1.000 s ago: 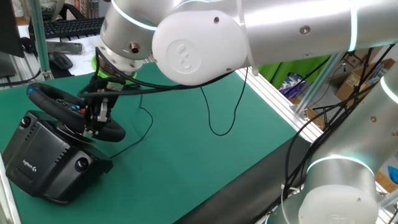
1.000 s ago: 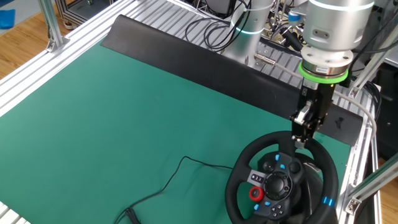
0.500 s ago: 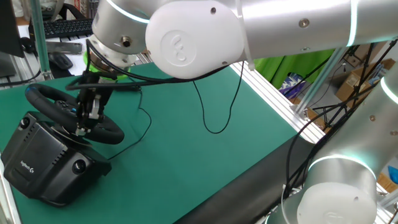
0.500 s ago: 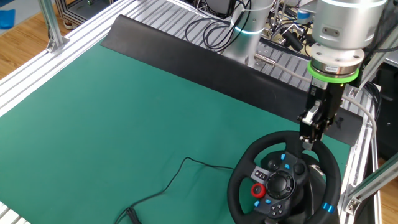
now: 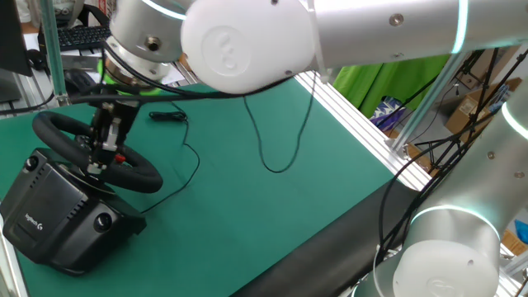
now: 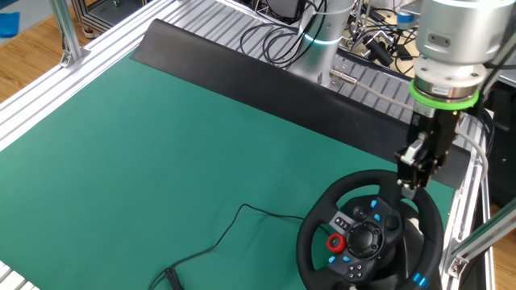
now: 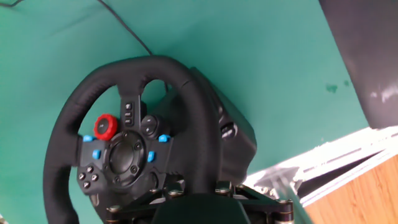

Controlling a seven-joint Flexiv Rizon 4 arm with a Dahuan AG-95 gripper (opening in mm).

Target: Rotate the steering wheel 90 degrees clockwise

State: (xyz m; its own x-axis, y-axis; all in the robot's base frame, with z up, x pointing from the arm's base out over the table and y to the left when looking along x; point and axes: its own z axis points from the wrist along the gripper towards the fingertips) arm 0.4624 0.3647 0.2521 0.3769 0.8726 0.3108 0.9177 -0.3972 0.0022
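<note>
While the hand (image 6: 411,176) sits at the far edge of the steering wheel (image 6: 367,238), its fingers appear to be clamped on the rim there, though the hand view shows only the finger bases at the bottom of the picture with the rim running straight in between them, so the grip itself is a judgement and not something plainly seen. That wheel stands on its bulky black base (image 5: 54,219) near the right corner of the green surface (image 6: 161,153) in the view from the front, with the aluminium frame just beside it; in the side view it is at the left end, tilted up toward the arm. A thin black cable (image 5: 280,136) trails loose across the mat, well apart from the hand. Judging by the red button (image 6: 334,242), which lies to the left of the hub and about level with it, the turn looks under way and not yet complete. What comes next, as I read it, is to carry the gripped point along the arc of the rim, clockwise, letting the wrist roll with it so the fingers do not twist off or drag the base across the mat.
</note>
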